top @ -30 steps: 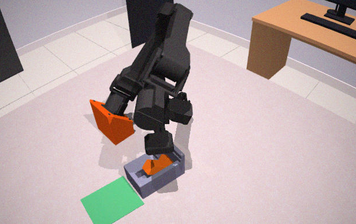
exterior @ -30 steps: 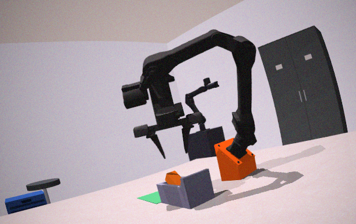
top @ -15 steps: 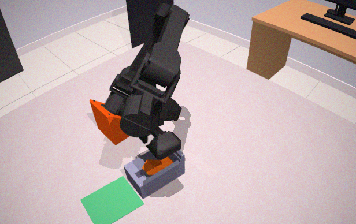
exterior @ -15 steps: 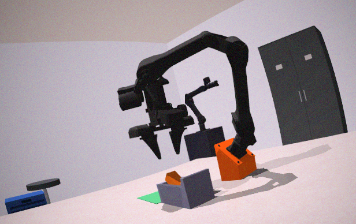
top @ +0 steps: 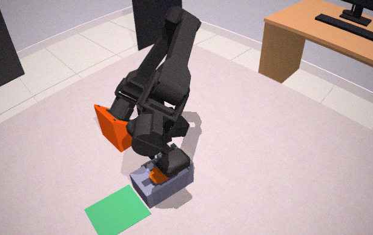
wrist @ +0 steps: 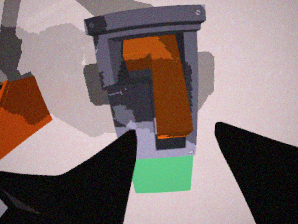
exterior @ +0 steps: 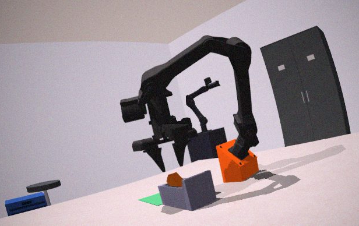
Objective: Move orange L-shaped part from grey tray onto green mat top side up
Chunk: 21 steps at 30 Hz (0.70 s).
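Note:
The orange L-shaped part [top: 158, 176] [exterior: 174, 179] [wrist: 172, 97] sits tilted in the pocket of the grey tray [top: 172, 191] [exterior: 200, 189] [wrist: 145, 16]. Its straight end, toward the mat, stands up above the tray's rim; its L-shaped end is low beside the tray's tall end wall. The green mat [top: 117, 212] [exterior: 152, 199] [wrist: 162, 175] lies beside the tray at the raised end. My gripper [exterior: 172, 168] [wrist: 176, 132] is open and empty, pointing down above the part and not touching it. In the top view the hand hides its fingertips and part of the tray.
The arm's orange base block [top: 108, 130] [exterior: 232, 172] stands behind the tray on the same surface. The tray's tall end wall rises on the side away from the mat. A second arm [exterior: 194, 106], a dark cabinet [exterior: 305, 116] and a wooden desk [top: 296, 21] are in the background.

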### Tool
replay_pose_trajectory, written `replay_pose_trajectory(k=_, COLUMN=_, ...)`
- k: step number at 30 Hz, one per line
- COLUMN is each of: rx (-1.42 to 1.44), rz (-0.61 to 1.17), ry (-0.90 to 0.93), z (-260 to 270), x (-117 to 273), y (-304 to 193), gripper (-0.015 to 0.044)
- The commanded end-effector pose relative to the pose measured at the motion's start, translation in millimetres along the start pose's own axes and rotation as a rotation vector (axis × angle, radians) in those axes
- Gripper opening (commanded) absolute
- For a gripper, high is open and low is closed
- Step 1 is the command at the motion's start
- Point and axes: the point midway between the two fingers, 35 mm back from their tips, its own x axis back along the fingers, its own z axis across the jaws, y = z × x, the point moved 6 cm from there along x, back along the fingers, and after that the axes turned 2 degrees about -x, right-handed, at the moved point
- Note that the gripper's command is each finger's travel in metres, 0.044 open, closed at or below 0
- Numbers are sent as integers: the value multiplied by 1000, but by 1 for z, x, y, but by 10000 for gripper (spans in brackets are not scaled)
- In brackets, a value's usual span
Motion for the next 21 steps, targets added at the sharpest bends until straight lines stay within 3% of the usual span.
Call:
replay_pose_trajectory(k=1, rx=-3, rz=-5, ry=-1, z=0, x=-7, y=0, gripper=280)
replay_pose_trajectory(k=21, rx=-3, rz=-7, ry=-1, z=0, x=-40, y=1, gripper=280)
